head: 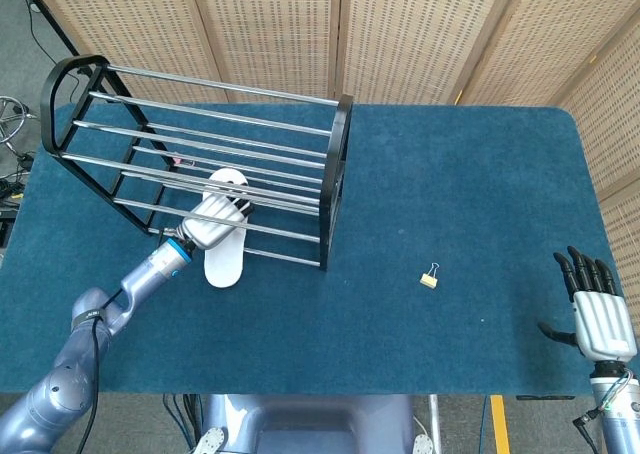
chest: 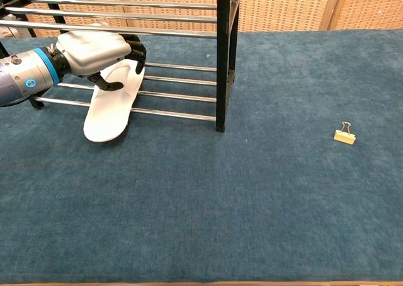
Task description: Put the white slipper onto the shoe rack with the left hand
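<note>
From the head view, the rack [head: 200, 154] stands on the left part of the blue table [head: 450, 174], its black end frames joined by chrome bars; the slipper [head: 226, 232] lies slanted across the rack's lowest bars, its toe end under the upper rails and its heel end sticking out past the front bar onto the cloth; the left hand [head: 212, 221] sits on the slipper's near half with fingers curled over its edge, not gripping it, the silver forearm running down to the lower left corner; a small clip [head: 429, 277] lies well apart to the right, on bare cloth; the right hand [head: 597, 310] is held up in the air at the table's lower right edge, fingers straight and slightly apart, holding nothing. From the chest view, the slipper [chest: 112, 106] rests on the two lowest bars of the rack [chest: 223, 53], heel end down on the table [chest: 252, 191] in front of the nearest bar; the left hand [chest: 97, 51] covers its upper part, dark fingers [chest: 134, 51] hooked around the far edge and the thumb below, but the slipper is not clasped; the clip [chest: 344, 134] sits far right, upright on its base; the right hand does not show here.
</note>
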Motion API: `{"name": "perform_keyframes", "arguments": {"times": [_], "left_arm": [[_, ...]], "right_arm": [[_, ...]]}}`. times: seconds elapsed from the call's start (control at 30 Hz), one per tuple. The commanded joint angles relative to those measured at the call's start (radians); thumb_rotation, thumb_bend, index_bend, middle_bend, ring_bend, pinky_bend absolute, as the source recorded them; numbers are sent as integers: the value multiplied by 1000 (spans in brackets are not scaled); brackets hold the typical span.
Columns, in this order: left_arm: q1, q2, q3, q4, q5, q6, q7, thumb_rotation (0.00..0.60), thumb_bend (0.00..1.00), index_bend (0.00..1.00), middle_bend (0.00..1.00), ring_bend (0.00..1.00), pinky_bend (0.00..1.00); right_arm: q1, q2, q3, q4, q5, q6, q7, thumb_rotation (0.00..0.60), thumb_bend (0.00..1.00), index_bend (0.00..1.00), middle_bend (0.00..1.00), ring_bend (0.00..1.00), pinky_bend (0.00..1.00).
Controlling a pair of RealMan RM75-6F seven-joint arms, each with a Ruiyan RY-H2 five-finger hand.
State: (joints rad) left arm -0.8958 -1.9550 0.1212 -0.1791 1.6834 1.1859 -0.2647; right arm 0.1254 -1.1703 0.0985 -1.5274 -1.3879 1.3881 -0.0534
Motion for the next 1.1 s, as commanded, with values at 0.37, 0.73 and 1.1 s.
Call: {"name": "perform_keyframes", "arguments": {"times": [0.37, 0.73, 1.1], "left_arm": [[10, 2, 10, -9, 13, 34, 13, 600, 280, 437, 300, 191, 293], [17, 6, 20, -25, 27, 77, 9, 600, 280, 437, 300, 190, 293], [28, 13, 35, -61, 50, 137, -12, 600, 280, 437, 300, 190, 292]], "right_arm": [[-3, 4, 0, -4, -3, 6, 2, 600, 0, 0, 0, 0, 0], [-5, 6, -1, -9, -6, 10, 2, 600, 0, 0, 0, 0, 0], [-7, 10, 0, -13, -10, 15, 6, 600, 0, 0, 0, 0, 0]]}}
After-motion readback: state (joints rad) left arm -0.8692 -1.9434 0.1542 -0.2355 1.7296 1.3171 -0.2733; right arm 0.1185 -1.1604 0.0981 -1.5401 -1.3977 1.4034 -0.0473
